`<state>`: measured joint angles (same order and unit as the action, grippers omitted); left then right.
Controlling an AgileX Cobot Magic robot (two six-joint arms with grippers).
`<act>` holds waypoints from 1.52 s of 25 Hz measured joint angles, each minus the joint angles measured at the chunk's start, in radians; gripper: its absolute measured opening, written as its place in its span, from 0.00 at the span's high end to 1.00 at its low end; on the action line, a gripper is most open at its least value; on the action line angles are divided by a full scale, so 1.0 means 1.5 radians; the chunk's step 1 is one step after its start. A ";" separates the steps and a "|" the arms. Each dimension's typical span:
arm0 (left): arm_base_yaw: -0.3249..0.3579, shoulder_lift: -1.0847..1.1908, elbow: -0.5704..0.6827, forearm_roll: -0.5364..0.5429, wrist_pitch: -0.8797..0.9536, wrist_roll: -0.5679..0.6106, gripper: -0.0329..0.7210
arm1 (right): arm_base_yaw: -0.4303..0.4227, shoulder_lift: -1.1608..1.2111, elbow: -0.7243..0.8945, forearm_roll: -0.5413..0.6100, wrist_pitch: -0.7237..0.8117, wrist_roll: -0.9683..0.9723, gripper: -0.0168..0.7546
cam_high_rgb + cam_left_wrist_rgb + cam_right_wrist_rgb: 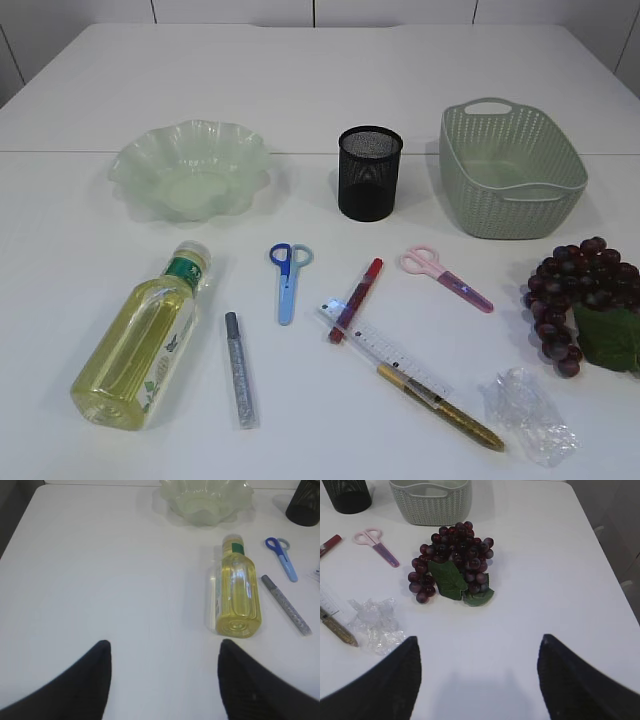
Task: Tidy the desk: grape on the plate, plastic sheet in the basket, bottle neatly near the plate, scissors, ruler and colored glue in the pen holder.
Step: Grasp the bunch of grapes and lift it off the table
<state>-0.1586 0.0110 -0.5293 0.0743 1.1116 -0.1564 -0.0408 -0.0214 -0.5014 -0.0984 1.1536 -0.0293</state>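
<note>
The left gripper [162,680] is seen with its jaws spread apart and nothing between them, held above bare surface [100,580] short of the bottle [235,592]; the right gripper [477,680] is likewise spread and empty, short of the grape [452,560] bunch. The grape bunch lies near the right edge of the surface, just in front of the basket [510,170]. The crumpled plastic sheet [528,410] lies towards the front right corner. The bottle lies on its side near the front left, its cap pointed towards the plate [190,170], which is set well back on the left. The black mesh pen holder [370,172] stands between plate and basket. Blue scissors [288,280] and pink scissors [445,275] lie in the middle of the surface, apart from each other. The clear ruler [385,350] lies at a slant in front of them, crossed by a red glue pen [357,300] at its far end and a gold glue pen [440,405] at its near end. A silver glue pen [239,370] lies beside the bottle.
</note>
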 joint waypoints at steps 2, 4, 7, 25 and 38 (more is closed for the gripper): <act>0.000 0.000 0.000 0.000 0.000 0.000 0.31 | 0.000 0.000 0.000 0.000 0.000 0.000 0.25; 0.000 0.000 0.000 0.000 0.000 0.000 0.31 | 0.000 0.000 0.000 0.000 0.000 0.000 0.25; 0.000 0.000 0.000 0.000 0.000 0.000 0.31 | 0.000 0.000 0.000 0.000 0.000 0.000 0.25; 0.000 0.000 0.000 0.000 0.000 0.000 0.35 | 0.000 0.000 0.000 0.000 0.000 0.000 0.25; 0.000 0.000 0.000 0.005 0.000 0.000 0.35 | 0.000 0.000 0.000 0.000 0.000 0.000 0.25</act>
<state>-0.1586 0.0110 -0.5293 0.0820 1.1116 -0.1564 -0.0408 -0.0214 -0.5014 -0.0984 1.1536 -0.0293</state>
